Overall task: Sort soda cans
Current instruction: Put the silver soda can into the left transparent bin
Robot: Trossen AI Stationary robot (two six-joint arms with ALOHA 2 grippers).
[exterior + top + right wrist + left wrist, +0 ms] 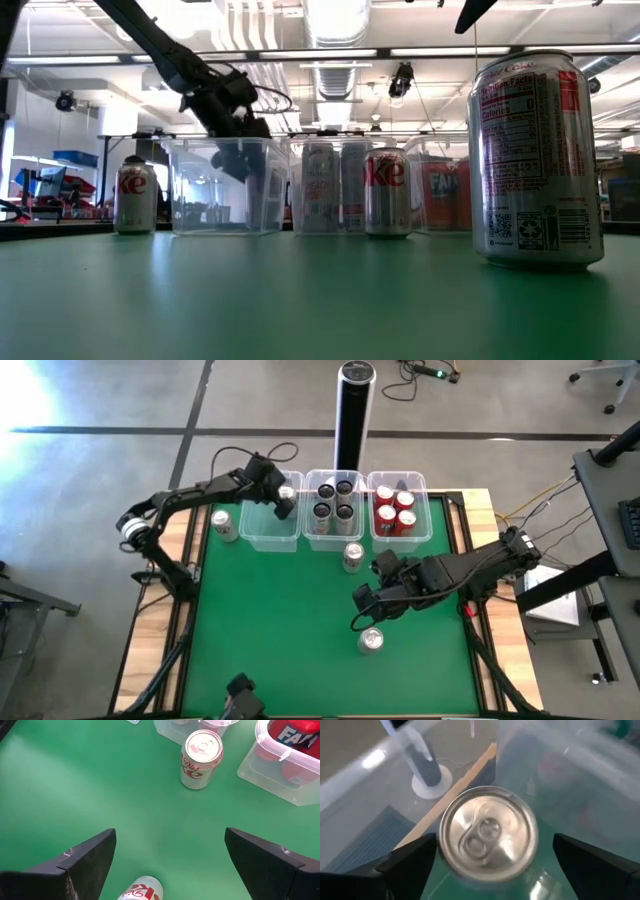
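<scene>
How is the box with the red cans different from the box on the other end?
The red-can box holds four red cans, while the left-end box shows just one silver can, under the left gripper. That gripper hangs over the left-end box; no gripper is over the red-can box, and the right gripper hovers open above the green mat. Both boxes are clear plastic, standing in the same row.
</scene>
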